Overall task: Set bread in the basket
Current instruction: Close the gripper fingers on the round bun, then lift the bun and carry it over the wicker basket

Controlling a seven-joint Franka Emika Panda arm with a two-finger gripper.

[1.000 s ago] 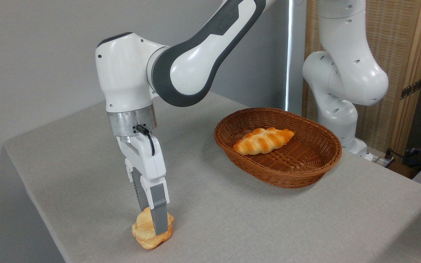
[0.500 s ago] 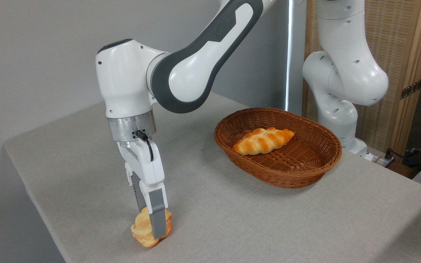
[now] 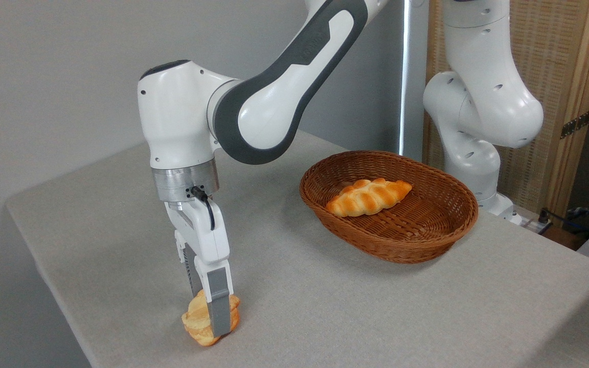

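Observation:
The bread, a small pale-yellow lobed bun, is at the table's front left, between my fingers. My gripper points steeply down and is still open around it; the near grey finger crosses the bun's front. The bun still touches the table. The basket, oval brown wicker with low sides, stands well to the right and farther back.
A braided orange-brown loaf lies inside the basket on its left half. The arm's white base rises behind the basket. The table's front-left edge runs close beside the bun.
The fingers have come down around the bun, which looks no narrower now. The wrist has shifted slightly and the hand sits a touch lower than a second ago.

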